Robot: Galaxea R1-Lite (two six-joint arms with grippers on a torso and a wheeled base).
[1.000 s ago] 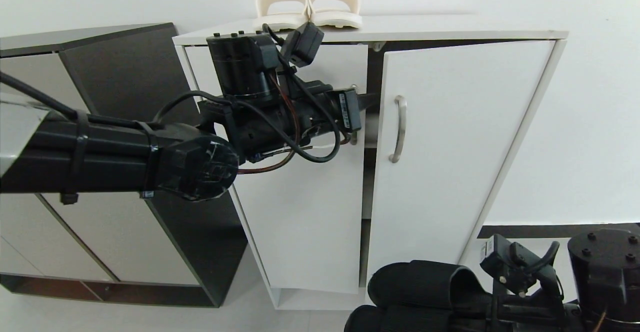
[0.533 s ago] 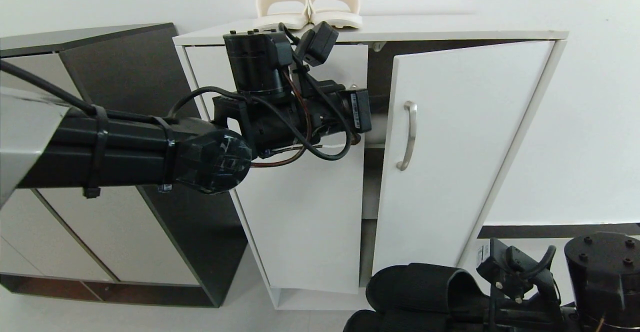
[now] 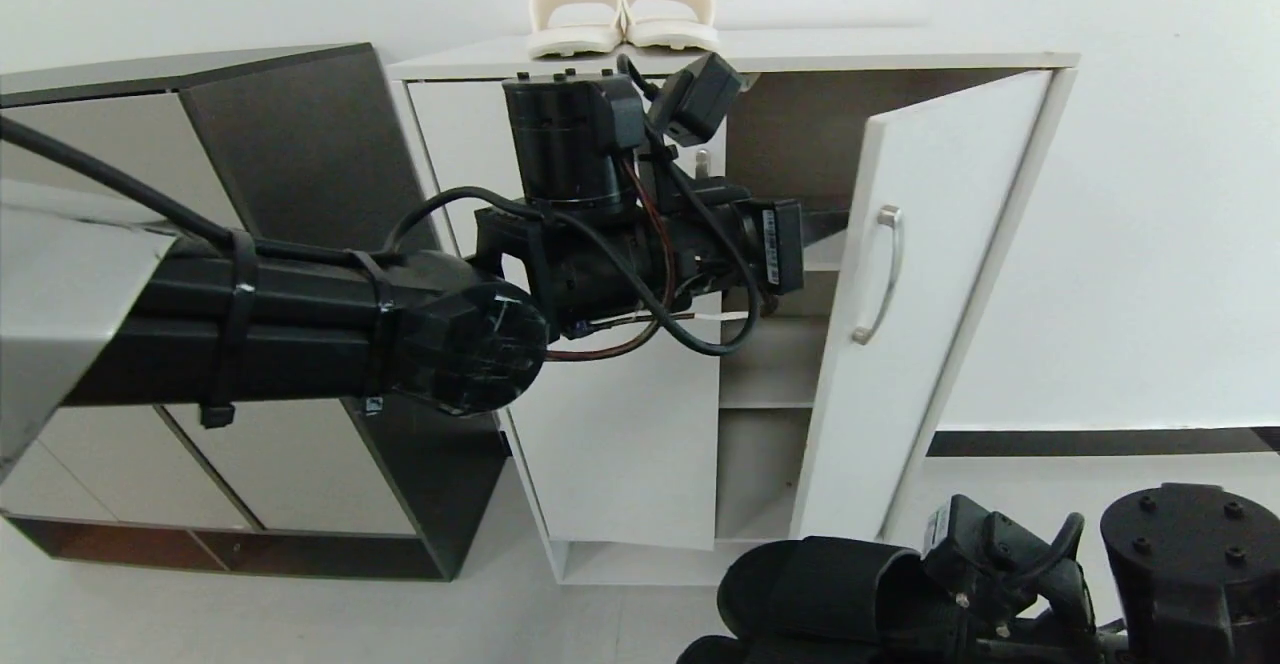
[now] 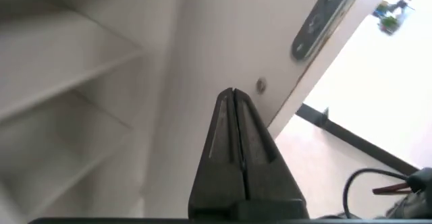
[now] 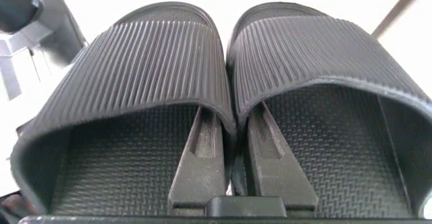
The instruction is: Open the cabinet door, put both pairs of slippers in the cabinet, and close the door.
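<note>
The white cabinet (image 3: 900, 46) has its right door (image 3: 940, 274) swung partly open; its left door (image 3: 610, 434) stays closed. My left gripper (image 3: 835, 227) is shut and empty, its tip against the right door's inner face (image 4: 202, 55), near a metal plate (image 4: 320, 18). A cream pair of slippers (image 3: 622, 14) rests on the cabinet top. At the bottom of the head view is a black pair of slippers (image 3: 820, 594). My right gripper (image 5: 233, 156) is shut on the black slippers (image 5: 162, 69), pinching their adjoining inner walls.
Bare white shelves (image 3: 770, 369) show inside the opening, also in the left wrist view (image 4: 61, 48). A curved metal handle (image 3: 880, 274) sits on the right door. A dark cabinet (image 3: 290, 144) stands against the white one's left side. Pale floor lies in front.
The right door has swung further open as my left gripper moved right against its inner face. The head view shifted a little. The black slippers sit slightly lower in the picture.
</note>
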